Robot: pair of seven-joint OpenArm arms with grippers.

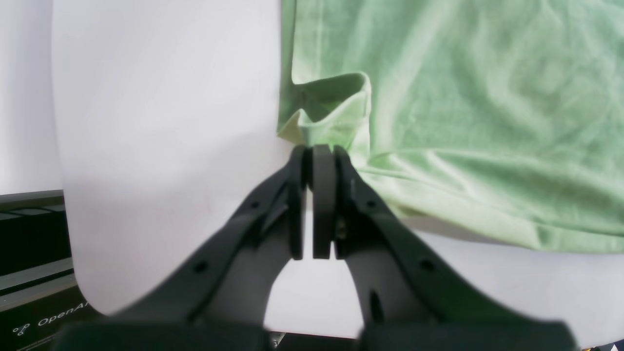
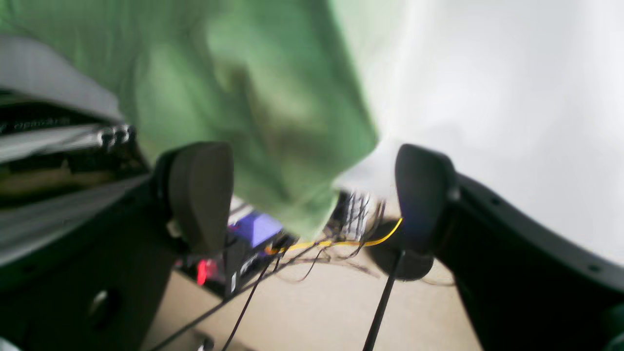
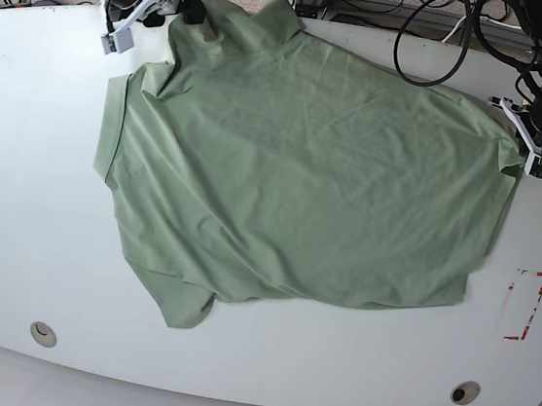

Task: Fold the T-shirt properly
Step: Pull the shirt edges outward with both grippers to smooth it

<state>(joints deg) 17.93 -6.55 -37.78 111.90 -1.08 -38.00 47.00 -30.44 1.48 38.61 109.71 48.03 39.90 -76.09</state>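
The left gripper (image 1: 319,151) pinches the T-shirt (image 3: 303,177) edge. The right wrist view shows the right gripper (image 2: 312,195) spread wide, cloth between

Right wrist view: whole frame motion-blurred. The wrinkled pale sage-green T-shirt (image 2: 253,97) runs off the top edge; its hanging corner hides part of the tangle of dark and yellow cables (image 2: 336,241) behind it. Lettering on the black frame rail (image 2: 39,124) is unreadable.

Left wrist view: the shirt is cut off at the top and right edges. The white logo text on the black base panel (image 1: 44,317) is partly hidden.
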